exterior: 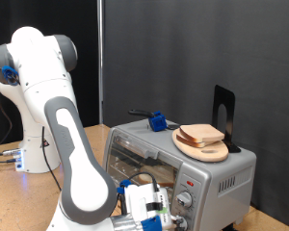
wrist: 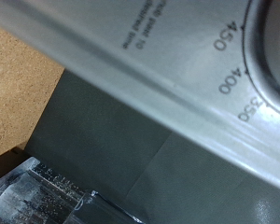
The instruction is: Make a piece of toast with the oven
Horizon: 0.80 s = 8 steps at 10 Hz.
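The silver oven (exterior: 212,171) stands on the table at the exterior view's right, its front window (exterior: 135,149) facing the view's left. On its roof rests a round wooden plate (exterior: 197,146) carrying two stacked pale slices of bread (exterior: 203,133). My gripper (exterior: 152,208) hangs low at the bottom of the exterior view, right in front of the oven's control panel, close to the knobs (exterior: 184,200). The wrist view is filled by the oven's metal panel (wrist: 168,70), with dial numbers 450, 400 and 350 beside a round knob (wrist: 276,37). The fingertips do not show clearly.
A blue object (exterior: 157,121) and a black upright bracket (exterior: 224,115) also sit on the oven's roof. The brown tabletop (wrist: 17,84) shows beside the oven. The arm's white base (exterior: 34,144) stands at the exterior view's left, before a black curtain.
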Available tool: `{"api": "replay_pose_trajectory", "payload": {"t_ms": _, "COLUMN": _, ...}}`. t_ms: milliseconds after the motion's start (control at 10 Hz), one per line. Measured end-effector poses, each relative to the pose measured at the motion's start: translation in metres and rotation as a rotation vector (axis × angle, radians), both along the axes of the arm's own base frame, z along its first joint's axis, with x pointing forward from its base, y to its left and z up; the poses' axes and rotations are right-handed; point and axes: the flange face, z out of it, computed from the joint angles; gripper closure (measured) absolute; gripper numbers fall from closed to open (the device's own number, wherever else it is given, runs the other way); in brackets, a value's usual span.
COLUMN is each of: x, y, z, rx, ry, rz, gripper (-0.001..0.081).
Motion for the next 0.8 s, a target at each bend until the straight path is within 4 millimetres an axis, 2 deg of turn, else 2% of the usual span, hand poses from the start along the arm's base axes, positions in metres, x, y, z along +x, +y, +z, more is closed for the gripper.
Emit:
{"api": "replay_pose_trajectory", "payload": {"t_ms": 300, "x": 0.001, "y": -0.007, "z": 0.005, "rx": 0.010, "ry": -0.004, "rz": -0.010, "gripper": 0.0707}}
{"api": "replay_pose_trajectory", "payload": {"t_ms": 400, "x": 0.001, "y": -0.016, "z": 0.010, "rx": 0.018, "ry": -0.003, "rz": -0.019, "gripper": 0.0632}}
{"api": "replay_pose_trajectory", "payload": {"t_ms": 500, "x": 0.000, "y": -0.025, "z": 0.013, "rx": 0.027, "ry": 0.021, "rz": -0.031, "gripper": 0.0448}}
{"api": "replay_pose_trajectory", "payload": {"t_ms": 600, "x": -0.002, "y": -0.036, "z": 0.018, "rx": 0.030, "ry": 0.070, "rz": -0.040, "gripper": 0.0312}}
{"api": "replay_pose_trajectory", "payload": {"t_ms": 700, "x": -0.007, "y": -0.049, "z": 0.023, "rx": 0.028, "ry": 0.139, "rz": -0.045, "gripper": 0.0312}}
{"api": "replay_pose_trajectory", "payload": {"t_ms": 800, "x": -0.011, "y": -0.060, "z": 0.031, "rx": 0.029, "ry": 0.209, "rz": -0.045, "gripper": 0.0110}}
